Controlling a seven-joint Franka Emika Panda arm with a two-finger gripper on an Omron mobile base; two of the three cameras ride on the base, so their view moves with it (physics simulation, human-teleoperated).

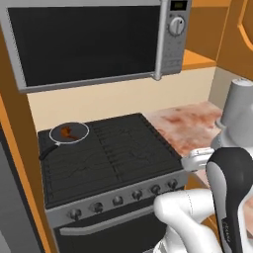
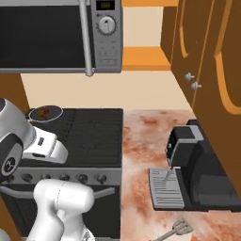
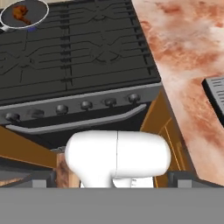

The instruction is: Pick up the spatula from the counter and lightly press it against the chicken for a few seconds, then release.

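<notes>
Pincer (image 3: 114, 179) spread wide, empty — spatula (image 2: 177, 229) lies on counter (image 2: 141, 157), chicken (image 1: 67, 132) in pan (image 1: 80, 133); microwave display (image 2: 105, 5) unreadable.

We see bright, flat, even light and faint shadows; textures are coarse and pixelated, depth uniformly sharp.

Marbled counter (image 2: 146, 141) holds coffee machine (image 2: 197, 169) and spatula (image 2: 176, 230)
</notes>
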